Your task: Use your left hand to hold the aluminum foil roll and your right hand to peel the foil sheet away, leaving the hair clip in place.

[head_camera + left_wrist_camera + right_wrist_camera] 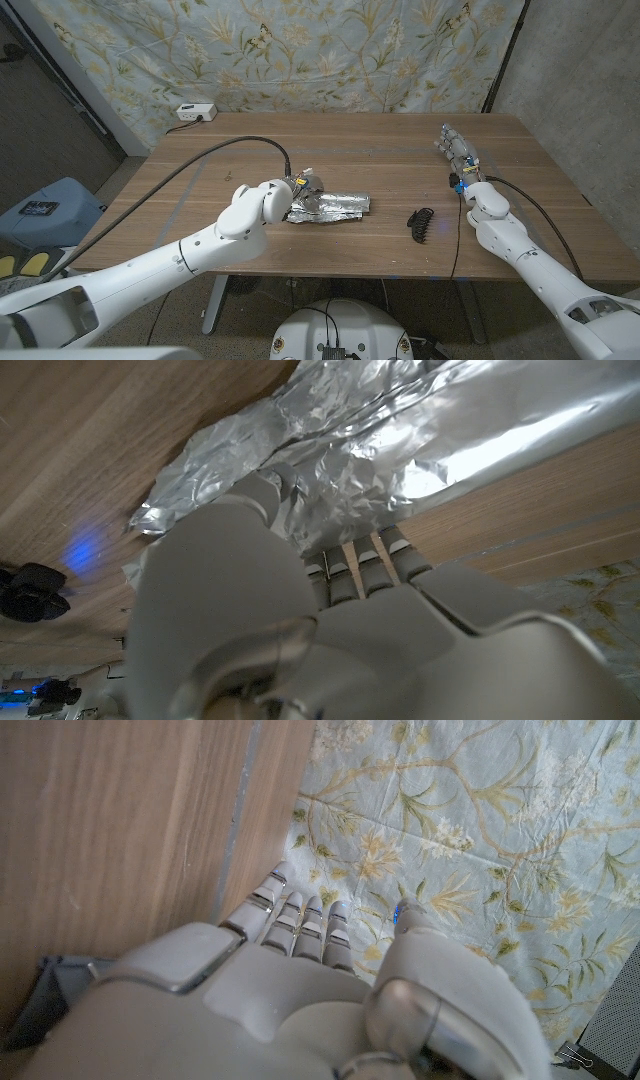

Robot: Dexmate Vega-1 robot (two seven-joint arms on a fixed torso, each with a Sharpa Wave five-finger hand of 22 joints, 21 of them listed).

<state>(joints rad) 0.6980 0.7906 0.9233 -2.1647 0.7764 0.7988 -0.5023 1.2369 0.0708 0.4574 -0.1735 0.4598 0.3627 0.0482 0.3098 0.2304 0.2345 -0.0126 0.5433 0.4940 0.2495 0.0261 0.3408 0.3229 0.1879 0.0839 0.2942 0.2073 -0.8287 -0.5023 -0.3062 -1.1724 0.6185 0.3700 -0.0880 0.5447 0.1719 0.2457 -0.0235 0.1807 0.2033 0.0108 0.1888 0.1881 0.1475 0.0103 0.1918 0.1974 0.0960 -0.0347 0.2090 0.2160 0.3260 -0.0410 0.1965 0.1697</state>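
Note:
The crumpled aluminum foil roll point(332, 207) lies in the middle of the wooden table point(380, 140). My left hand point(268, 203) is at its left end. In the left wrist view my fingers point(395, 555) and thumb are open over the wrinkled foil point(400, 430). The black hair clip point(421, 223) sits bare on the wood to the right of the foil, apart from it, and shows as a dark shape point(30, 590) in the left wrist view. My right hand point(458, 152) is at the table's right side, beyond the clip, fingers stretched out and holding nothing point(300, 950).
A white power strip point(195, 112) sits at the table's back left corner. A black cable point(200, 165) runs along my left arm over the table. A floral cloth point(330, 50) hangs behind. A blue bin point(45, 210) stands on the floor at left.

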